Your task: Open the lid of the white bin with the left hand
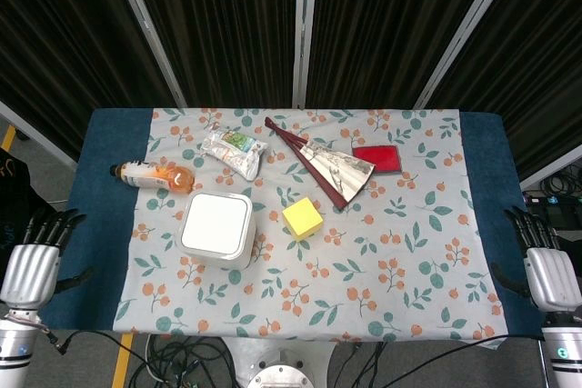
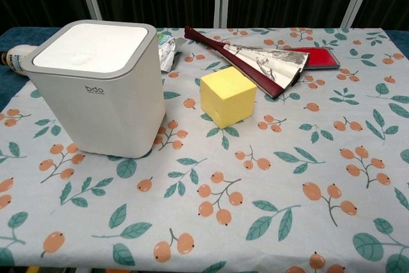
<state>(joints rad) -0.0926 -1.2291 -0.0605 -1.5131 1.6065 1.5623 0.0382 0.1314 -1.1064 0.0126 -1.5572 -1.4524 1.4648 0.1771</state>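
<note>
The white bin stands on the floral cloth left of centre, its flat lid down and level. In the chest view the bin fills the left side, with "bdo" on its front. My left hand hangs off the table's left edge, fingers spread and pointing up, holding nothing, well left of the bin. Off the right edge is my right hand, also spread and holding nothing. Neither hand shows in the chest view.
A yellow block sits just right of the bin. Behind are an orange drink bottle, a snack packet, a folded paper fan and a red case. Cables hang below the table's front edge.
</note>
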